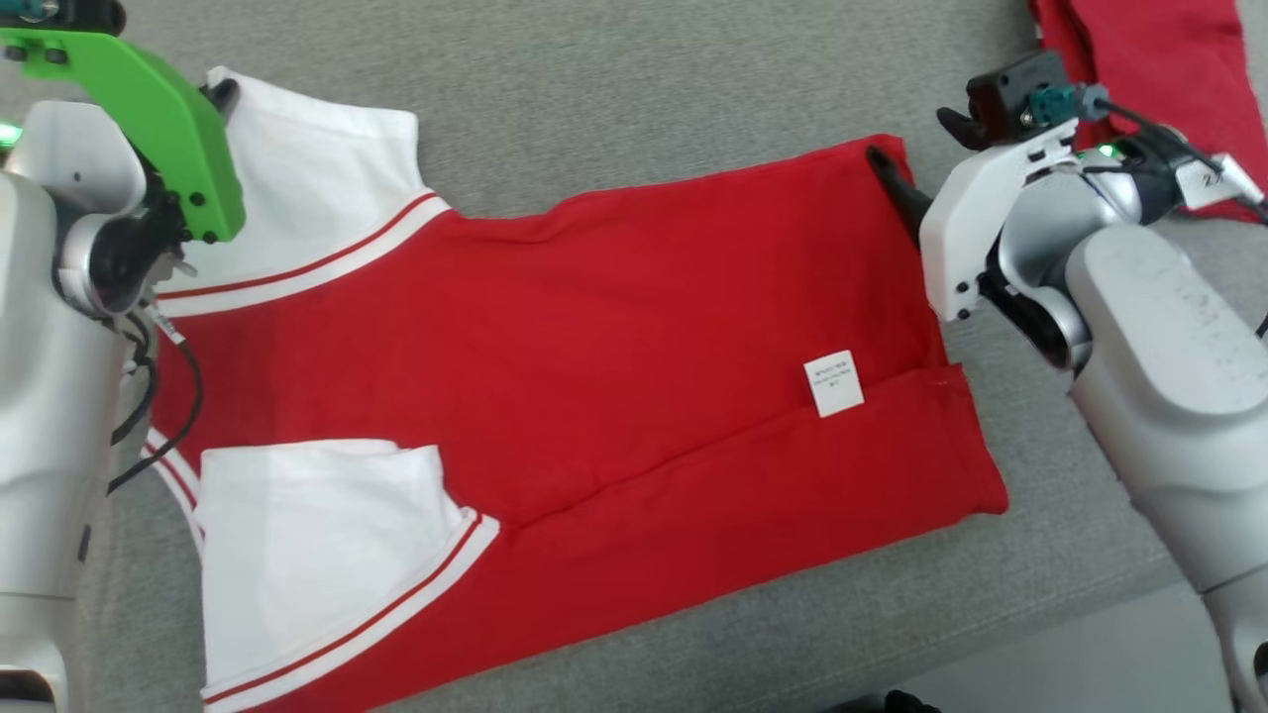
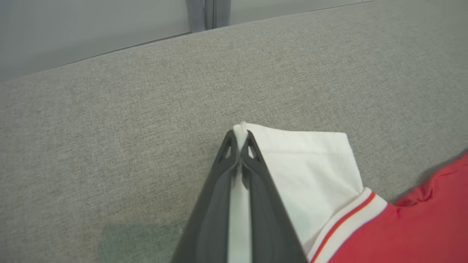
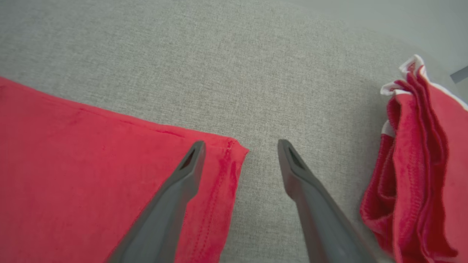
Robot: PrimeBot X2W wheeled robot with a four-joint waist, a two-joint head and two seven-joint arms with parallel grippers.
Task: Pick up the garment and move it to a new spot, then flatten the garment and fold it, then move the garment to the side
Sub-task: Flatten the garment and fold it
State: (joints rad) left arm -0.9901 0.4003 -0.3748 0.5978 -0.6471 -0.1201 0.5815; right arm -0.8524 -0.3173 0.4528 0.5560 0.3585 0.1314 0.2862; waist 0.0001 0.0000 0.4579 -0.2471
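Red garment [image 1: 594, 347] lies flat on the grey cushion [image 1: 644, 79], near long edge looks already folded in, so mid-fold. Left gripper [image 2: 239, 140] is pinched on the far white sleeve [image 2: 310, 164] tip. Right gripper [image 3: 241, 145] is spread, straddling the far hem corner [image 3: 234, 149], likely for a two-point lift of that edge.

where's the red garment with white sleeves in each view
Head view: garment spread across the middle.
Left wrist view: lower right, white sleeve tip pinched in the shut left pincer.
Right wrist view: left side, hem corner at the open right pincer.
Shared landmark: the grey fabric surface under it.
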